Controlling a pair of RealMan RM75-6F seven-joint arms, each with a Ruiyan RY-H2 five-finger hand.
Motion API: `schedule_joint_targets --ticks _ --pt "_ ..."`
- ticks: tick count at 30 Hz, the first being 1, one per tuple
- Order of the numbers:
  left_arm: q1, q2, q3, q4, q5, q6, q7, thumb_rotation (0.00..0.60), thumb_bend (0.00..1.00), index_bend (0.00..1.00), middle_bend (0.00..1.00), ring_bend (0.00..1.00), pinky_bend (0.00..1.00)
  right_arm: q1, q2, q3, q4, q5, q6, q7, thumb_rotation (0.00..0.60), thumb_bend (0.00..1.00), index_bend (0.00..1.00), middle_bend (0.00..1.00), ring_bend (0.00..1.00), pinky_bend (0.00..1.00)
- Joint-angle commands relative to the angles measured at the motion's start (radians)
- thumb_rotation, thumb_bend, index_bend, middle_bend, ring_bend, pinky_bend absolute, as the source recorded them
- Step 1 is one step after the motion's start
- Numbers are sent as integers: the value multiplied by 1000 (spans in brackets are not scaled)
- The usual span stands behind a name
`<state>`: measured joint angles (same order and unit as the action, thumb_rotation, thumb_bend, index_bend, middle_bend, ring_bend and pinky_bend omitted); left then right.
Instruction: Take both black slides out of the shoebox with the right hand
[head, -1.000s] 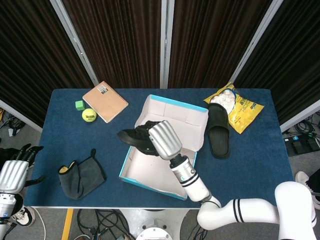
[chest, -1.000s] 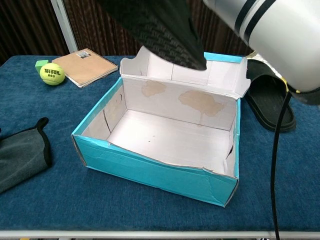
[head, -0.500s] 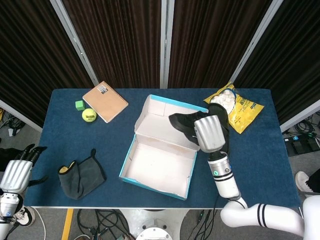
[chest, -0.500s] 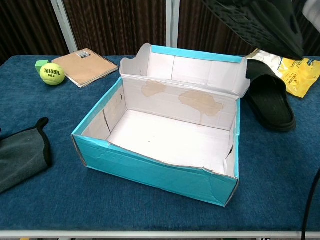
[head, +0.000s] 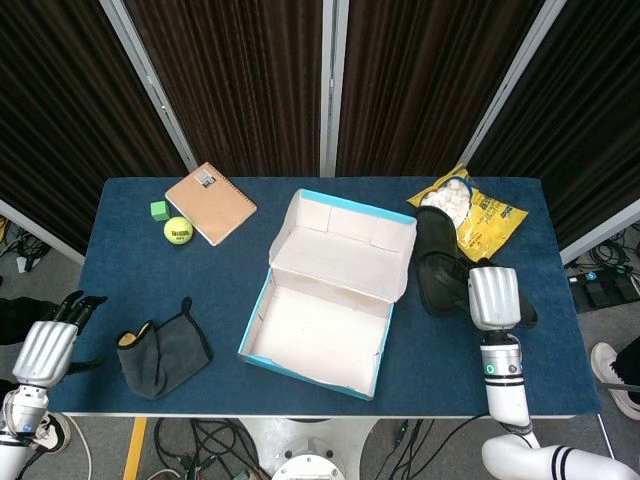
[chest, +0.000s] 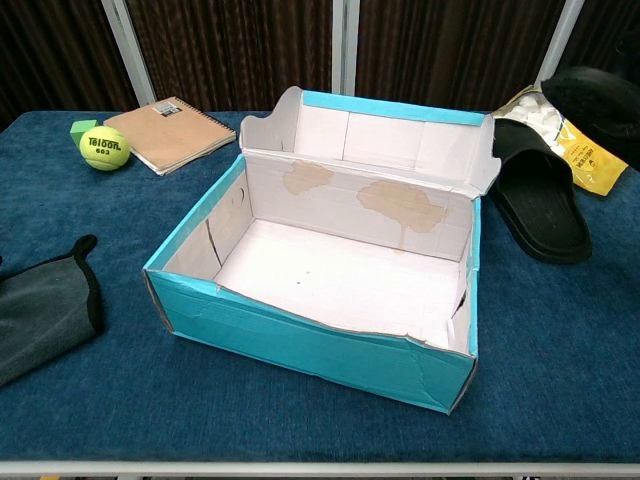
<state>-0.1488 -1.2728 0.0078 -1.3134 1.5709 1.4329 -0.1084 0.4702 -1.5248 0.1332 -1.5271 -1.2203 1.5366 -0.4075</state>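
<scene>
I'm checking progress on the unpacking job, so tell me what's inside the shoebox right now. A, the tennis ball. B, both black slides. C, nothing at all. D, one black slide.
C: the shoebox shows only its bare white floor in both views; one black slide lies on the table to its right, and the right hand has the second black slide beside it.

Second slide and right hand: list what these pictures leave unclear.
- Right hand, head view: its own back hides the fingers, so the grip on the second slide cannot be confirmed.
- Second slide, chest view: cut off by the right edge; hand not shown.
- Left hand, head view: arm cut off at the bottom-left corner.
</scene>
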Motion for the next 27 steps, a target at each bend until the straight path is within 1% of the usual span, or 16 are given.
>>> schedule_joint_targets --ticks 1,6,14,18,21,23,25,26,27 --pt "-3 -1 1 -4 4 -1 4 600 0 159 195 96 319 -27 3 -8 14 31 -18 -17 600 366 818 696 593 763" --pt "-3 -5 7 -6 6 -5 10 600 0 159 195 96 319 -29 2 -8 29 56 -78 -52 600 366 818 696 594 763" --pt "0 -16 15 4 3 -12 11 600 0 159 195 96 319 2 -1 -1 30 109 -194 -154 600 366 818 696 594 763" --pt "-1 -19 15 9 3 -13 8 600 0 159 195 96 319 26 -6 13 21 130 -242 -195 600 329 812 696 593 763" --pt "-2 -19 15 12 3 -12 7 600 0 159 195 96 319 45 -15 24 22 144 -272 -216 600 292 788 696 592 748" --pt "-2 -18 15 12 2 -11 6 600 0 159 195 96 319 58 -18 25 25 153 -297 -230 600 240 753 686 574 721" --pt "-1 -17 14 12 1 -10 6 600 0 159 195 96 319 73 -10 22 15 174 -341 -254 600 149 665 633 510 657" --pt "-1 -17 14 12 1 -9 5 600 0 159 195 96 319 79 -5 21 7 183 -359 -259 600 77 574 578 440 590" --pt "0 -16 14 12 1 -8 5 600 0 159 195 96 319 83 1 21 -3 191 -373 -259 600 38 505 539 384 539"
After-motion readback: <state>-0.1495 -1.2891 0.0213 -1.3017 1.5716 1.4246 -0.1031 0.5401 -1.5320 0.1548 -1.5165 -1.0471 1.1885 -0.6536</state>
